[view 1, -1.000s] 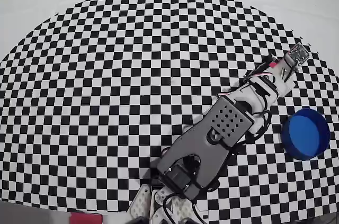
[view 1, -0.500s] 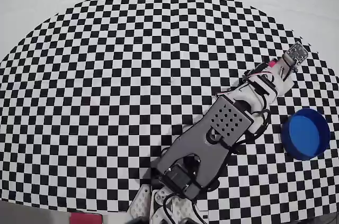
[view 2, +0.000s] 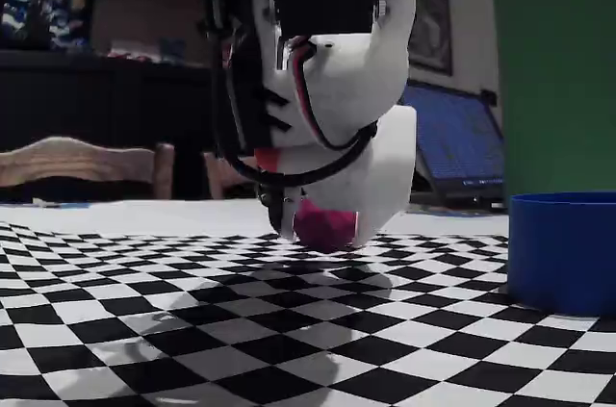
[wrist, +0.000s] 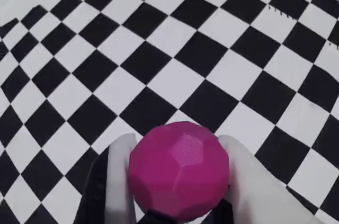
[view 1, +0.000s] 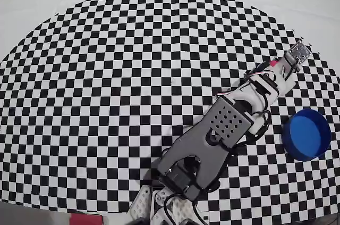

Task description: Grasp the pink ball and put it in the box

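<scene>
Pink ball (wrist: 179,170) clamped in end effector (wrist: 175,181), box (view 1: 306,134) apart

We see a small, faceted magenta-pink ball (wrist: 179,172) between white plastic gripper fingers (wrist: 121,176). The flat cloth (view 1: 122,76) under it has black and white checker squares. The round cup-like box (view 1: 306,133) is bright blue, and the arm's flat cover (view 1: 210,137) is grey.

I see the arm (view 1: 226,124) extended diagonally from the bottom centre toward the upper right of the overhead view. My gripper (wrist: 177,152) sits at the wrist view's bottom centre, fingers (wrist: 121,176) clamped on the pink ball (wrist: 179,170).
</scene>
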